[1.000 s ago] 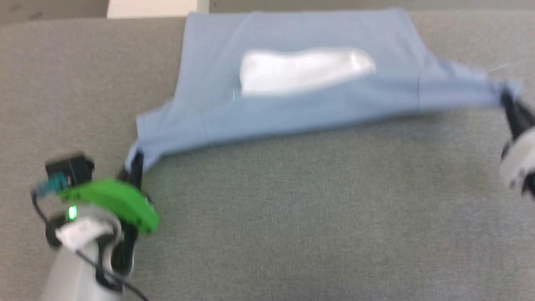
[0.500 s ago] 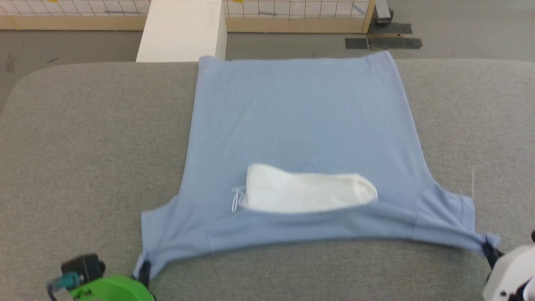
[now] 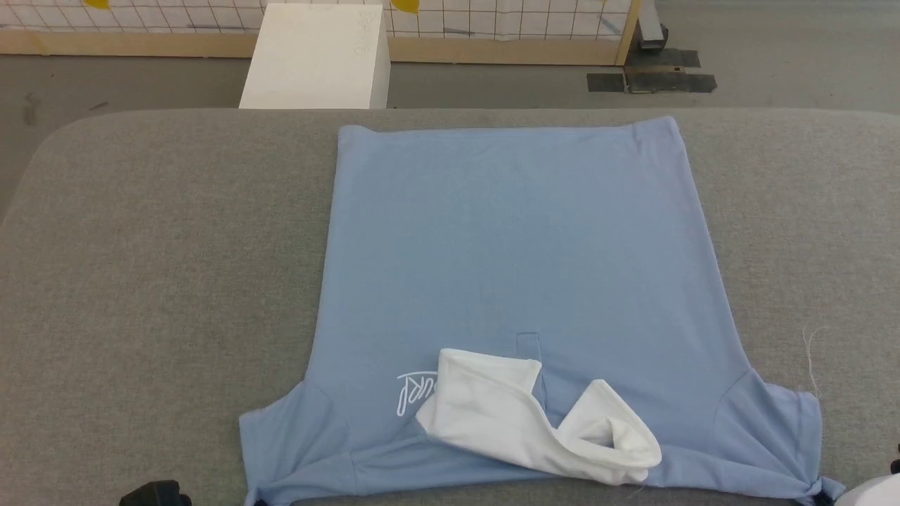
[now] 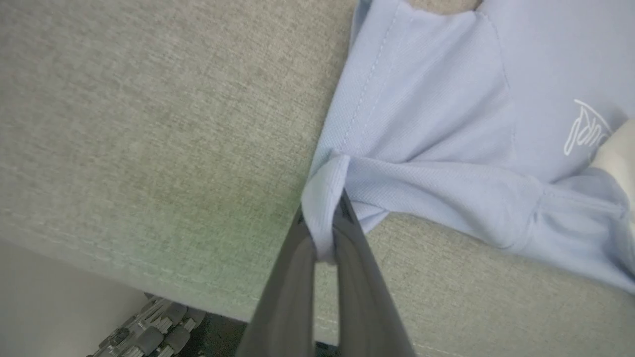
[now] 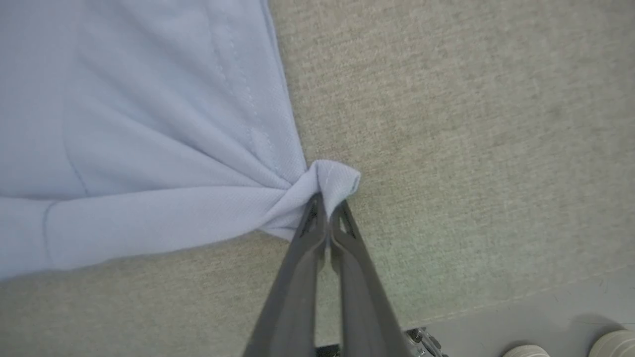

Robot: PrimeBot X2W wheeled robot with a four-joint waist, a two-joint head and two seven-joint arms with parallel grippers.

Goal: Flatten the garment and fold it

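Note:
The garment (image 3: 517,239), a light blue short-sleeved shirt, lies spread on the grey table (image 3: 155,246), hem at the far side and sleeves toward me. Its white collar (image 3: 520,422) is crumpled and flipped open beside the white script logo (image 3: 415,392). My left gripper (image 4: 325,223) is shut on the bunched tip of the left sleeve (image 4: 421,148), close to the table's front edge. My right gripper (image 5: 325,203) is shut on the tip of the right sleeve (image 5: 198,148). Both pinched sleeve corners sit at the bottom edge of the head view.
Beyond the table's far edge stand a white box (image 3: 316,56) and a wire grid fence with a wooden frame (image 3: 506,31). A loose white thread (image 3: 812,351) lies on the table by the right sleeve. Pale wheels (image 5: 615,344) show on the floor below the front edge.
The head camera has tilted up. The shirt has slid toward me, its hem now back from the far edge. The collar has flipped open, uncovering the logo. Both grippers still hold the sleeves.

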